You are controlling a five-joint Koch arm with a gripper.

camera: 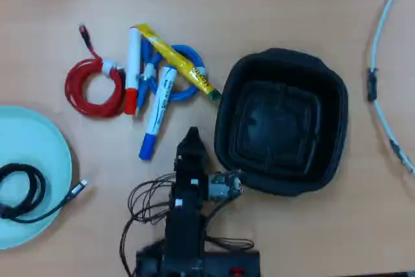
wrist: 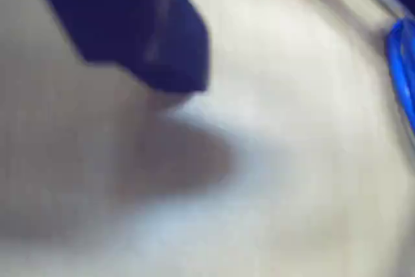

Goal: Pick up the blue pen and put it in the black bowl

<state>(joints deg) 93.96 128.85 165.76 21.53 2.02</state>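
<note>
From the overhead view I saw the blue pen [camera: 156, 111] lying on the counter [camera: 272, 4], cap end toward the arm, its white barrel slanting up into a small heap of other things. Its upper end lay against the coiled blue cable [camera: 189, 89], with a red-capped white marker [camera: 133, 69] just to its left and a yellow marker [camera: 178, 63] crossing above. A coiled red cable [camera: 91, 89] sat further left. The black bowl [camera: 280, 121] stood to the right of the pen, apart from it. The gripper [camera: 191, 137] sat between pen and bowl, touching neither that I could see. I could not tell how the jaws stood: only one dark tip showed overhead, and the wrist view was a blur.
</note>
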